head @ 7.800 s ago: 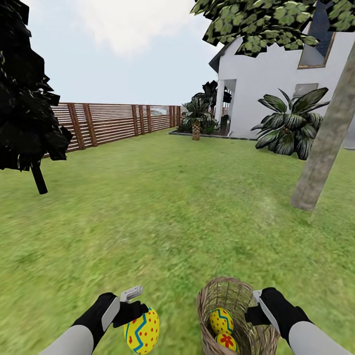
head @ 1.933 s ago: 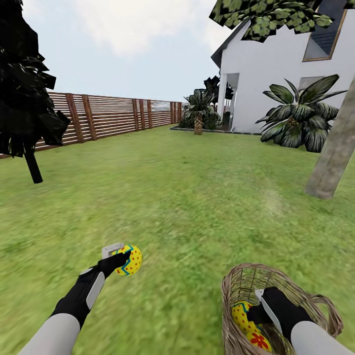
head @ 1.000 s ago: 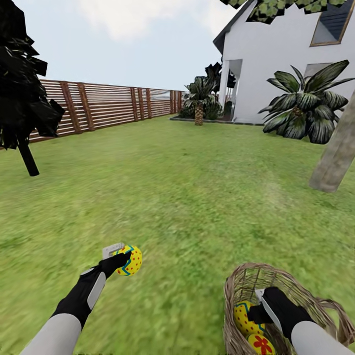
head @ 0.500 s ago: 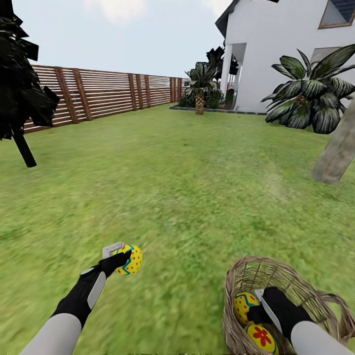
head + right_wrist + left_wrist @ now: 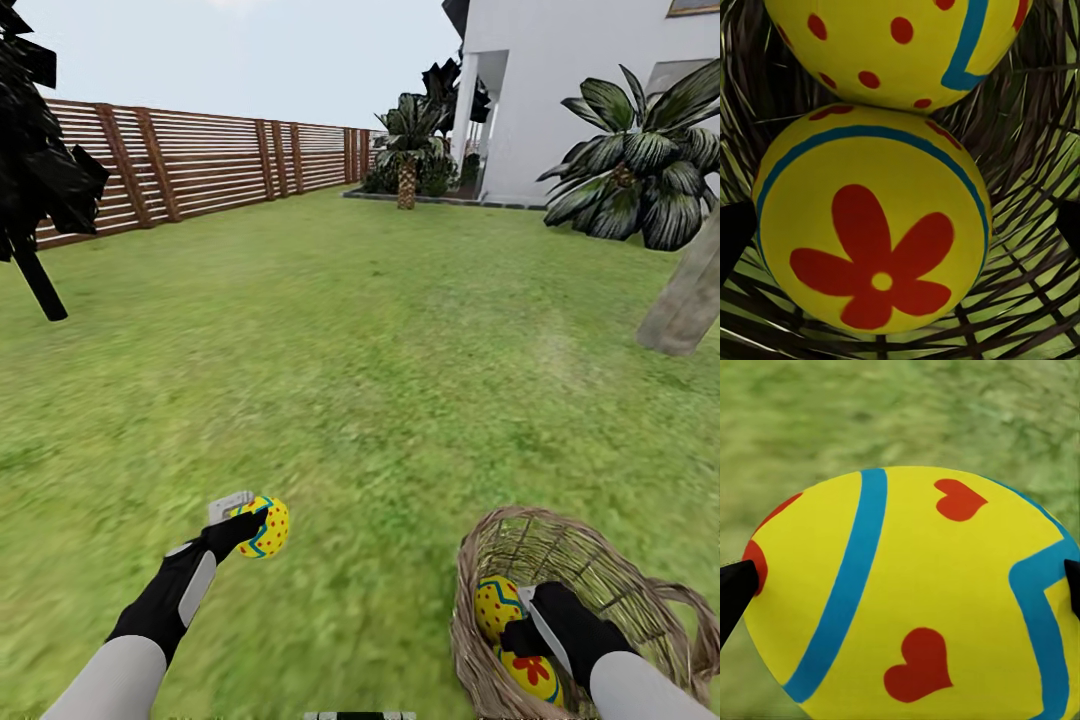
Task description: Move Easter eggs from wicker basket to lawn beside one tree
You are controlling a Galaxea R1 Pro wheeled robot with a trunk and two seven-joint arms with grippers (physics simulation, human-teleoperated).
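My left gripper (image 5: 252, 520) is shut on a yellow Easter egg (image 5: 266, 527) with blue bands and red marks, held low over the lawn (image 5: 380, 330); the same egg (image 5: 907, 592) sits between both fingertips in the left wrist view. The wicker basket (image 5: 560, 520) lies tilted on the grass at the lower right. My right gripper (image 5: 522, 628) is inside it, open, just above two eggs: a red-dotted one (image 5: 495, 603) and one with a red flower (image 5: 533, 676). In the right wrist view the flower egg (image 5: 870, 232) lies between the spread fingertips (image 5: 735, 240), with wicker (image 5: 1024, 142) showing beside it.
A thick leaning grey-brown trunk (image 5: 688, 300) rises at the right edge, a few metres ahead. A dark thin-trunked tree (image 5: 40, 190) stands at the left. The slatted fence (image 5: 200, 160), white house (image 5: 560, 80) and spiky plants (image 5: 640, 170) close off the far side.
The view has tipped downward, so the fence and house sit higher in the picture. The basket and its eggs have risen toward my right gripper, which is now deeper inside. My left gripper's hold is unchanged.
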